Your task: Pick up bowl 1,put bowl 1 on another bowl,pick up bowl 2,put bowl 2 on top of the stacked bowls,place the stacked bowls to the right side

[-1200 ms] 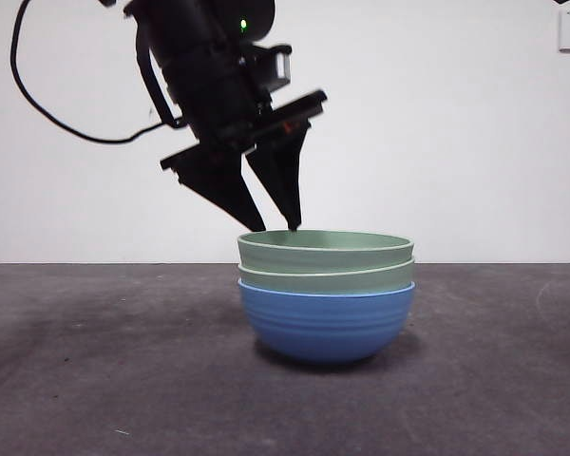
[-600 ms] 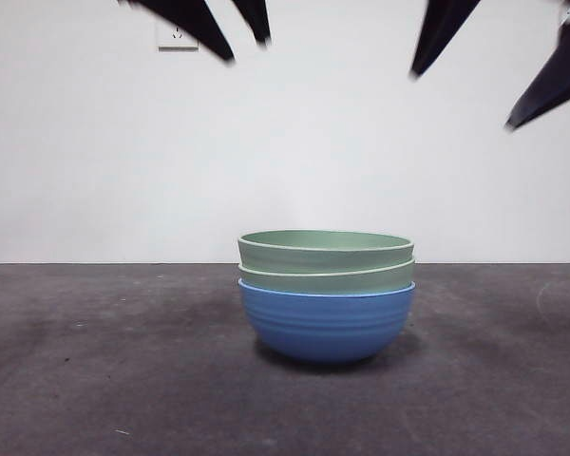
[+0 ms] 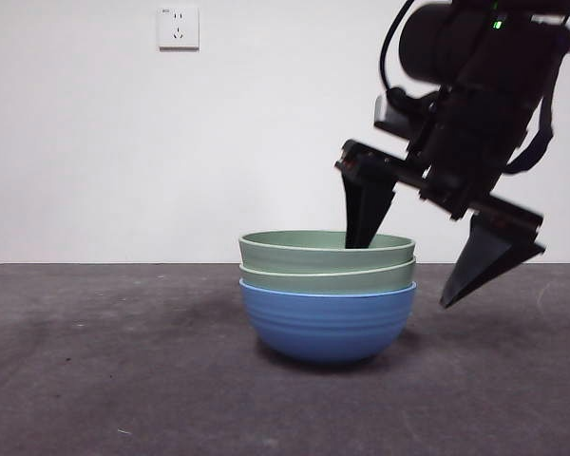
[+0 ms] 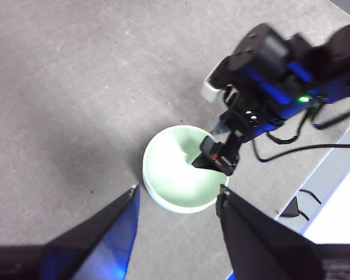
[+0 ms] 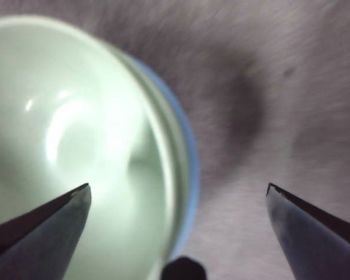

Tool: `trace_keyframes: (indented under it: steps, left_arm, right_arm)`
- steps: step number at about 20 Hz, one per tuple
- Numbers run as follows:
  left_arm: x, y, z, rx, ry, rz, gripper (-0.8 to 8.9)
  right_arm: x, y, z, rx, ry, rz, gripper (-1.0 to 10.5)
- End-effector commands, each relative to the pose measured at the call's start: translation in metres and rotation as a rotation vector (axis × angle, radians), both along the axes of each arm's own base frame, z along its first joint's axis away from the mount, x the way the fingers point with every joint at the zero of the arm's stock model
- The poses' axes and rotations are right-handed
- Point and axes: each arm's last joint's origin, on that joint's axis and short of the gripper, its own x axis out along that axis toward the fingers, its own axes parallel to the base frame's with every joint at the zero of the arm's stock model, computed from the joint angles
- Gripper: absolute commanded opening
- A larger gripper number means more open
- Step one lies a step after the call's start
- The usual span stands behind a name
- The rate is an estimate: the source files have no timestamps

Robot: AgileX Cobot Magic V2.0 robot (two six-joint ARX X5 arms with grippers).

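The stacked bowls stand mid-table: a pale green bowl [image 3: 325, 250] on top, a second green bowl [image 3: 328, 278] under it, and the blue bowl [image 3: 328, 328] at the bottom. My right gripper [image 3: 401, 275] comes down from the upper right and is open. It straddles the stack's right rim, one jaw inside the top bowl and the other outside, above the table. In the right wrist view the right gripper [image 5: 177, 186] has the green bowl [image 5: 64, 134] and the blue rim [image 5: 192, 169] between its jaws. My left gripper [image 4: 178, 188] hangs open high above the stack [image 4: 175, 169].
The dark grey table [image 3: 95, 380] stretches to both sides of the stack. A wall socket [image 3: 178, 27] sits on the white wall behind. The left wrist view shows the right arm [image 4: 280, 76], its cable [image 4: 280, 146] and the table's edge beyond it.
A gripper that stood over the stack's left rim rose out of the front view. The right gripper then came down from the top onto the right rim. The bowls have not moved.
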Motion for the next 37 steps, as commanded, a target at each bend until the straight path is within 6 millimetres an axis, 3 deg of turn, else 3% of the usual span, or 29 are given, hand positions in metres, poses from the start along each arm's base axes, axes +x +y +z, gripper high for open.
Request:
trace_keyframes:
  steps: [1,6,10,14,19,24,28,37]
  left_arm:
    - [-0.002,0.000,0.000,0.011,-0.001,-0.010,2.25]
    - [-0.003,0.001,-0.001,0.018,0.009,-0.010,2.25]
    - [-0.003,0.001,-0.001,0.021,0.013,-0.011,2.25]
    - [-0.003,0.001,-0.001,0.023,0.015,-0.010,2.25]
    - [-0.003,0.001,-0.001,0.024,0.013,-0.013,2.25]
    - [-0.003,0.001,-0.001,0.026,0.009,-0.016,2.25]
    - [-0.003,0.001,-0.001,0.031,0.004,-0.022,2.25]
    - [-0.003,0.001,-0.002,0.036,0.009,-0.023,2.25]
  right_arm:
    - [0.003,0.002,-0.007,0.021,0.032,-0.018,4.8]
    - [0.003,0.002,-0.009,0.019,0.038,-0.020,1.6]
    - [0.003,0.002,-0.009,0.017,0.043,-0.020,1.5]
    - [0.003,0.001,-0.010,0.016,0.044,-0.024,-0.1]
    - [0.004,0.001,-0.009,0.022,0.034,-0.020,-0.1]
    - [0.000,0.000,0.015,0.109,-0.042,0.001,-0.1]
    - [0.007,-0.023,0.031,0.135,-0.106,-0.072,-0.1]
    - [0.035,-0.104,0.027,0.105,-0.134,-0.330,-0.1]
